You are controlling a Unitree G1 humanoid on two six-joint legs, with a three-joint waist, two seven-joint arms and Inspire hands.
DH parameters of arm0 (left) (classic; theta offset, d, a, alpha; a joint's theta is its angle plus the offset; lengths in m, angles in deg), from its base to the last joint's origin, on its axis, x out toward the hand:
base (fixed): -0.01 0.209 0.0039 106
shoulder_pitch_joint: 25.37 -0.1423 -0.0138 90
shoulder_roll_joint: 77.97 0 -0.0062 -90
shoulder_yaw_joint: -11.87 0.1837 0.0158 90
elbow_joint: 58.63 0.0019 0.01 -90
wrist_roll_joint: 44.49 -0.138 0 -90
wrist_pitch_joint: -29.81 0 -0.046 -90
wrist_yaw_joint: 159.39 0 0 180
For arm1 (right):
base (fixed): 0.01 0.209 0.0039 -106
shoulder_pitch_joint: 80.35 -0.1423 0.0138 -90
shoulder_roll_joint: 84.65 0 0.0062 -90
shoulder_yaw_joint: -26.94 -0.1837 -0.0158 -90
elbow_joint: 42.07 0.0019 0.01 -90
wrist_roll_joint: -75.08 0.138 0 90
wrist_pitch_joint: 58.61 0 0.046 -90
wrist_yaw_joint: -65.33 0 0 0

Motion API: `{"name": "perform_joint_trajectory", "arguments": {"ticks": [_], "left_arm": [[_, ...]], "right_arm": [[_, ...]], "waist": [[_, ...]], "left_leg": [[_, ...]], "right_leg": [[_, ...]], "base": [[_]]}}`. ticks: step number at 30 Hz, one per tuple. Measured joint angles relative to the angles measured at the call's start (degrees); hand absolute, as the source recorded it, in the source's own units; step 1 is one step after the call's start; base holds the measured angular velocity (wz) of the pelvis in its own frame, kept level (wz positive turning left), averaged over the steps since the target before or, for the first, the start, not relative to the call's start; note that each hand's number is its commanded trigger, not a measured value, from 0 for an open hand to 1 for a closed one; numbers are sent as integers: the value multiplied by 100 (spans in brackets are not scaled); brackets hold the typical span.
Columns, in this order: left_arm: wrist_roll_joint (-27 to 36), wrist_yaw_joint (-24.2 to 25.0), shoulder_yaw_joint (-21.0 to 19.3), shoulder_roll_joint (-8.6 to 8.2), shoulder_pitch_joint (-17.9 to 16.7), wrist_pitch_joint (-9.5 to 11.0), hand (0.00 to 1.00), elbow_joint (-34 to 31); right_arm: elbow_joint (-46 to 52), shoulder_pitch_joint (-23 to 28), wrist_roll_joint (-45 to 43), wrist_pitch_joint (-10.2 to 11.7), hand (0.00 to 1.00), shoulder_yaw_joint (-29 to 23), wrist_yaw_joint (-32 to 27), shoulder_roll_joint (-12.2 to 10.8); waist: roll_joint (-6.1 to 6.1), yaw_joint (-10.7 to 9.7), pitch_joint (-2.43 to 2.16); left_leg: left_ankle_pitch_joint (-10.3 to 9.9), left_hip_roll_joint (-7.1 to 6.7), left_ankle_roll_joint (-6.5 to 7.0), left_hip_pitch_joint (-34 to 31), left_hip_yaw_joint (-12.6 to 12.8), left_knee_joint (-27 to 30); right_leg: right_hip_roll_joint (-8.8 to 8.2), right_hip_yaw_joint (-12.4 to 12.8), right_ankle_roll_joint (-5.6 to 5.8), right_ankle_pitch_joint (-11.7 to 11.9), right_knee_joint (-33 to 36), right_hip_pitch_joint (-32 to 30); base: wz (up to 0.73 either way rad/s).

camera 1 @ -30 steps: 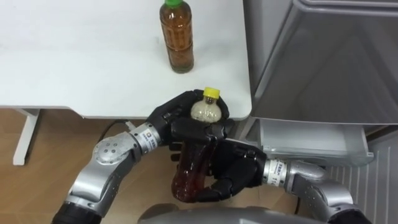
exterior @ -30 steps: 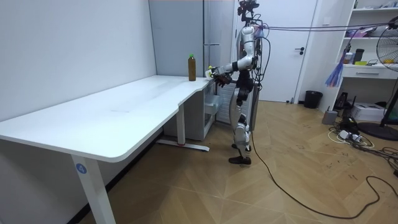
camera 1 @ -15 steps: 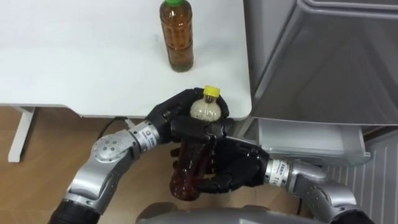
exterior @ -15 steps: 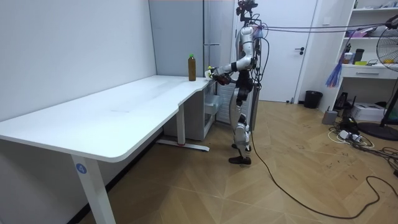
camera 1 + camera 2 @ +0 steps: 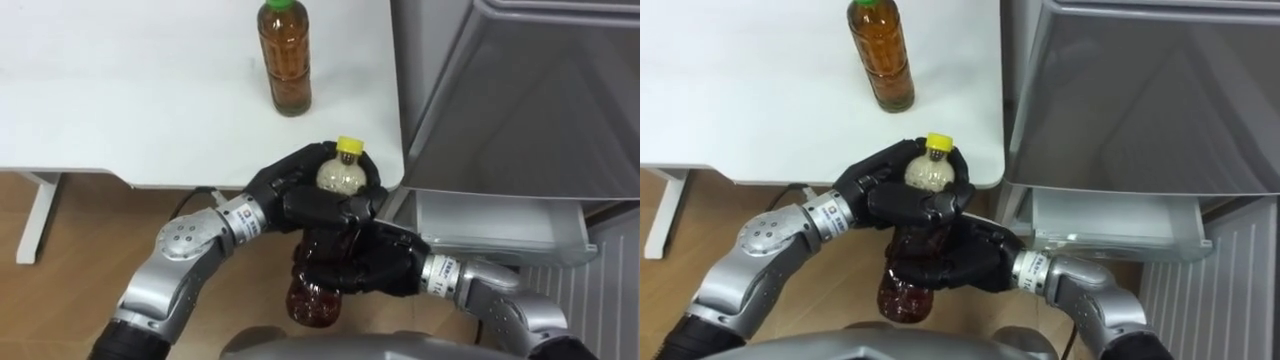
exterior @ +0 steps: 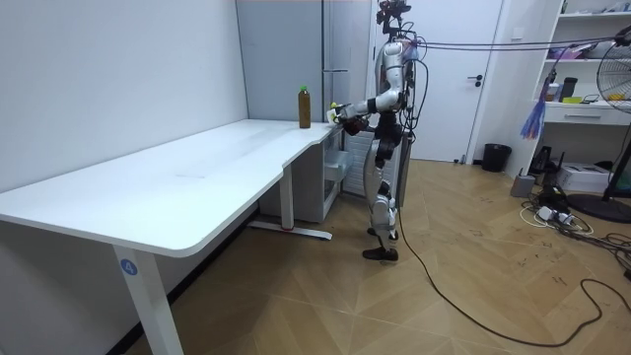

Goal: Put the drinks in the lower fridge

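Your right hand [image 5: 385, 265] has closed round the yellow-capped bottle [image 5: 338, 178] in the last second. It was open; now its fingers wrap the dark middle and the base hangs bare just below them. Your left hand [image 5: 300, 190] is closed round the shoulder directly above the right one, the two touching, with the cap poking out over its fingers. The bottle has also come up a little and is nearly upright, pinned between both hands in front of your body. I read this as a regrasp for a handover: the right hand now has a hold it could carry with, so the left looks ready to let go, though it has not yet. Just beyond the left hand lies the worktop [image 5: 120, 90] edge, and further on it stands the green-capped bottle [image 5: 284, 60], untouched and well apart from both hands. Off to the right hand's outer side is the fridge [image 5: 520, 100], with what looks like its lower drawer [image 5: 490, 225] pulled open and nothing visible in it, so neither drink is stowed.
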Motion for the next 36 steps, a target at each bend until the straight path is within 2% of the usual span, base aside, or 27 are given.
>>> {"name": "perform_joint_trajectory", "arguments": {"ticks": [1, 2, 3, 10, 15, 23, 28, 30, 32, 35, 36], "left_arm": [[-25, -1, 0, -9, 0, -1, 64, 0], [-55, -1, -1, -32, 1, -1, 50, 0], [-57, -2, -2, -42, 1, -1, 0, 0], [-56, 41, 1, -28, 1, -4, 0, 0], [-60, 14, -95, 42, 1, -71, 0, -2], [-55, -2, -128, 73, 5, -71, 0, -294], [-72, -3, -163, 206, 9, -71, 0, -495], [-74, -12, -317, 178, 73, -70, 0, -585], [-67, -47, -554, 133, 93, -55, 0, -837], [27, -159, -877, 42, 185, 158, 0, -1314], [115, -223, -927, -6, 207, 245, 0, -1430]], "right_arm": [[0, 0, 0, 0, 100, 3, -5, 0], [0, 0, 0, 0, 100, 4, -14, -3], [0, 0, 0, 1, 100, 3, -14, -2], [0, -6, -25, 15, 100, -2, -14, 59], [0, -7, -61, 142, 100, -41, 1, 203], [-58, -23, -44, 390, 100, -150, 73, 123], [-95, -62, 88, 372, 100, -254, 253, 74], [-259, -92, 280, 354, 100, -267, 311, 59], [-348, -81, 274, 245, 100, -284, 295, 68], [-459, 116, 274, 146, 100, -296, 278, 135], [-459, 203, 273, 100, 100, -296, 276, 183]], "waist": [[0, 0, 0], [-1, -1, 0], [-1, -1, 0], [-2, 0, 0], [-2, -4, -1], [8, -2, -6], [22, -2, -4], [51, 3, 2], [91, 14, 14], [174, 104, 21], [208, 141, 4]], "left_leg": [[0, 0, 0, 0, 0, 0], [0, 1, 0, 0, 0, 0], [0, 1, 0, -1, 0, 1], [0, -1, 0, -2, 2, 14], [-1, 2, 0, -29, -9, 19], [-1, 1, -1, -37, -21, 29], [-1, 8, -1, -31, -10, 42], [-1, 10, -1, -32, -8, 56], [-2, 12, -1, -33, -6, 57], [-1, 7, 0, -4, 4, 12], [0, 5, 0, 12, 7, 0]], "right_leg": [[-1, 0, 0, 0, 0, 0], [-2, 1, 0, 0, 0, -1], [-3, 1, 0, 0, 0, -1], [-8, -2, 0, 0, -1, -2], [7, -11, -4, 3, -9, -9], [1, -46, -4, 5, -25, 1], [-12, -31, -6, 6, -30, 10], [-13, -5, -8, 7, -23, 12], [-10, -10, -11, 9, -16, 9], [-15, -13, -12, 12, -13, 7], [-17, -10, -12, 12, -12, 14]], "base": [[0], [0], [0], [0], [0], [0], [0], [0], [0], [-2], [-4]]}}
